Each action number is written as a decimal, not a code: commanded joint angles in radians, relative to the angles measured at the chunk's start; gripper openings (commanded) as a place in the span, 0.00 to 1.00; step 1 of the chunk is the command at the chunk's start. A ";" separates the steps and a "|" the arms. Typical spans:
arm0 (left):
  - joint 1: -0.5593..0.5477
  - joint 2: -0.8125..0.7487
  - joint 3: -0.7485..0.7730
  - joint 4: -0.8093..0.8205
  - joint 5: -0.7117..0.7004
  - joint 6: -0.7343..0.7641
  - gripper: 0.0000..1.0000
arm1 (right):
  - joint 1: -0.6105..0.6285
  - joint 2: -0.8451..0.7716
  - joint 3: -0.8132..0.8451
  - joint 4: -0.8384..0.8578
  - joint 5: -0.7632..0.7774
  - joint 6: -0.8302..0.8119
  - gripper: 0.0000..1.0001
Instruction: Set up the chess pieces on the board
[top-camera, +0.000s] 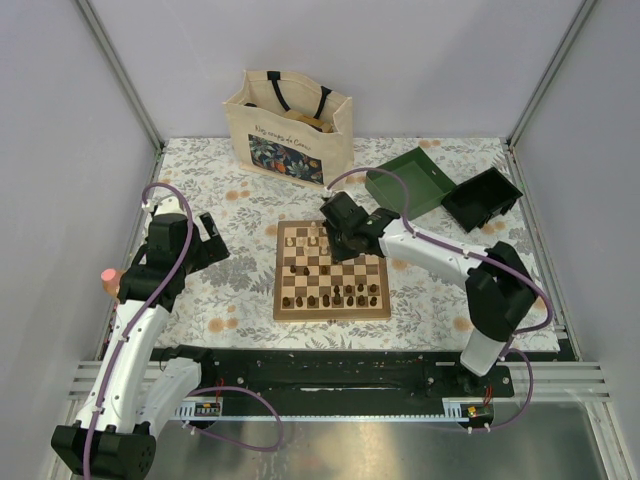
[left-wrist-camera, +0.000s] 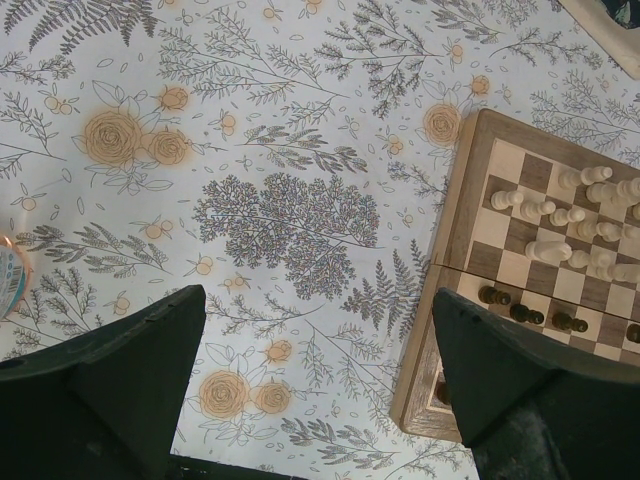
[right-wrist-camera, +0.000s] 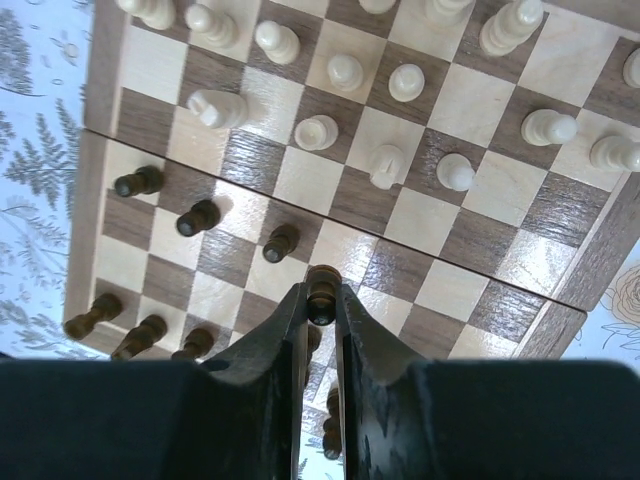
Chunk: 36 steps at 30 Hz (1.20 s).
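**A:** Where is the left gripper now?

**B:** Over the flowered cloth, with its fingers wide apart and nothing between them. The board lies just to its right, not under it.

**A:** And the pieces?

**B:** The pale pieces stand in loose rows on the far half of the board. The dark pieces are on the near half, some in a slanting line and some at the edge.

**A:** And the right gripper?

**B:** It hangs over the board, fingers pressed together on one dark piece, gripped near its top. Whether that piece touches the wood, I cannot tell.
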<state>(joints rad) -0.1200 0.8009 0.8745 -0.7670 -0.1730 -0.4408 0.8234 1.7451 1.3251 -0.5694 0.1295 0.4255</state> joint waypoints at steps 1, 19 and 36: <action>0.006 -0.006 0.000 0.040 0.013 0.013 0.99 | 0.034 -0.064 -0.004 0.016 -0.007 0.021 0.22; 0.008 -0.006 0.001 0.041 0.015 0.013 0.99 | 0.141 0.042 0.025 0.022 -0.048 0.047 0.22; 0.010 -0.022 0.000 0.044 0.030 0.016 0.99 | 0.141 0.064 0.020 -0.006 -0.036 0.048 0.22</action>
<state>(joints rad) -0.1181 0.7956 0.8745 -0.7643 -0.1608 -0.4408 0.9539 1.8103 1.3331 -0.5728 0.0868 0.4625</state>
